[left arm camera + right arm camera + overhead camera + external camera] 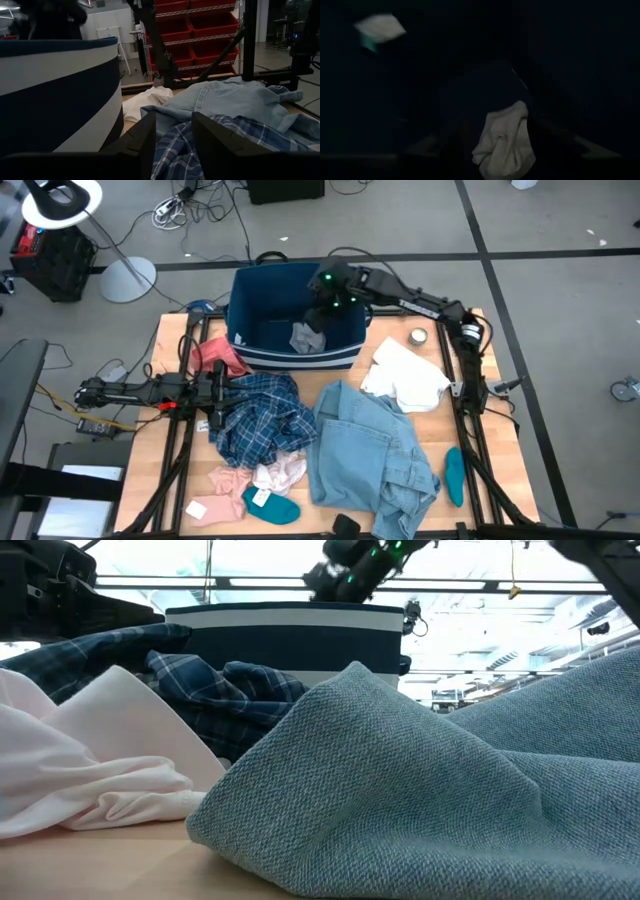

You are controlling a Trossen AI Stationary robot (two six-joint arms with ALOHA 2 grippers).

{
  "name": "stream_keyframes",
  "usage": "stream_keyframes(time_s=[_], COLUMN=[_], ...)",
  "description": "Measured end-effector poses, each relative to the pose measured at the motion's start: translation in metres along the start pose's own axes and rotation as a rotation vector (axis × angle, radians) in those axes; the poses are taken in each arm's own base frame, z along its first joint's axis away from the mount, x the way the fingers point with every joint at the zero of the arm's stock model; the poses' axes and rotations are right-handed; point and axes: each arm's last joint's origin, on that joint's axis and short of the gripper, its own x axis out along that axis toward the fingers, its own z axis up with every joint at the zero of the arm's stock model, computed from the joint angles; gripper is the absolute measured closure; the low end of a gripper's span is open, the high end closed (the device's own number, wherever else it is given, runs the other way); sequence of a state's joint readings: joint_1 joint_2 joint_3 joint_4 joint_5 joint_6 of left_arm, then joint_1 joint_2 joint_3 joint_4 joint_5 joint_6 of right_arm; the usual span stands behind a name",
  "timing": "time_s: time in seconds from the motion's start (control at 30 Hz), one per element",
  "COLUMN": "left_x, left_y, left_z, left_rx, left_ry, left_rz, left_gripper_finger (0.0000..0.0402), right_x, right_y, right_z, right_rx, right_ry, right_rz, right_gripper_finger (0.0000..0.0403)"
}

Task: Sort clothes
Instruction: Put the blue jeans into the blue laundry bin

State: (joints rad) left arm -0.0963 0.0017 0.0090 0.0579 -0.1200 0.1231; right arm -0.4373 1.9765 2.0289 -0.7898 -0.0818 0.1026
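My right gripper (321, 308) hangs over the dark blue striped bin (246, 292) at the table's far side. A grey-white piece (307, 337) lies inside the bin against its near wall, below the gripper (505, 142). My left gripper (215, 395) stands open and level at the table's left, with its fingers (147, 145) at the edge of the blue plaid shirt (262, 415). The light blue denim shirt (370, 450) lies spread at the middle. A white piece (408, 375) lies to the right, a coral-red piece (218, 355) beside the bin, and pale pink pieces (255, 478) near the front.
A teal sock (272, 505) lies at the front left and another (455, 477) at the front right. A small round tin (418, 337) stands right of the bin. In the low view the denim (420, 790) fills the foreground.
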Motion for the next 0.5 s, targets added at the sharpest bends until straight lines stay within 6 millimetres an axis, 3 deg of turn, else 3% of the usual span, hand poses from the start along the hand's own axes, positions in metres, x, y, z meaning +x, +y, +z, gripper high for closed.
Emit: stream_keyframes(time_s=[0.37, 0.5], left_x=[0.0, 0.0], left_y=[0.0, 0.0], left_z=[0.0, 0.0], left_rx=[0.0, 0.0], left_ry=[-0.001, 0.0], left_rz=[0.0, 0.0], left_gripper_finger=[0.027, 0.027], right_x=[-0.089, -0.117], right_y=[0.052, 0.066], right_z=[0.007, 0.002], right_rx=[-0.142, -0.186], right_ry=[-0.134, -0.157], right_rz=[0.09, 0.035], right_gripper_finger=[0.0193, 0.0193])
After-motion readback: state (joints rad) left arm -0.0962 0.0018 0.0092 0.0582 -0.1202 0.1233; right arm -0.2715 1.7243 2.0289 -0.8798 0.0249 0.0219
